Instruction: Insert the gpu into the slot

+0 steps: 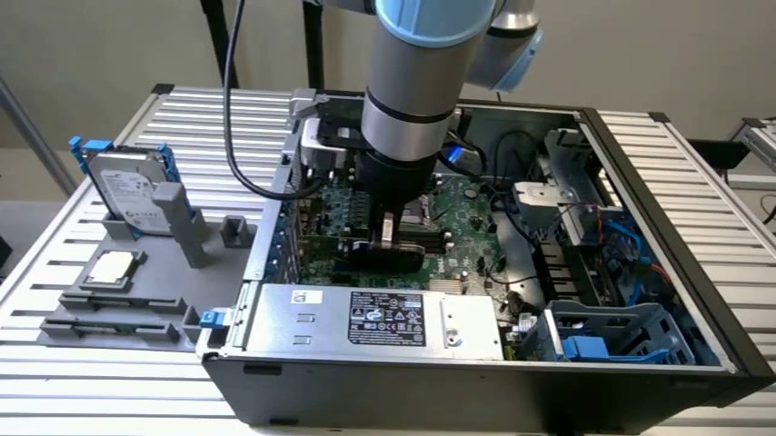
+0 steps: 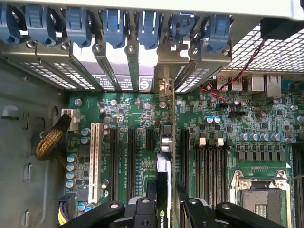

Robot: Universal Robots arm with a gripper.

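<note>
The gpu [image 1: 382,255] is a flat black card held on edge, low over the green motherboard [image 1: 467,213] inside the open computer case. My gripper [image 1: 385,232] is shut on it from above. In the wrist view the gpu [image 2: 164,164] runs edge-on away from my gripper [image 2: 165,202], with one finger on each side, and its metal bracket end meets the rear openings of the case. The blue slot is hidden beneath the card. I cannot tell whether the card's edge is seated in it.
A silver power-supply box [image 1: 376,318] lies along the case's near side. Black memory sockets [image 2: 211,164] and the processor socket [image 2: 259,197] flank the card, along with a white slot [image 2: 95,156]. Blue bracket clips [image 2: 114,23] line the rear wall. A hard drive [image 1: 127,195] stands outside the case.
</note>
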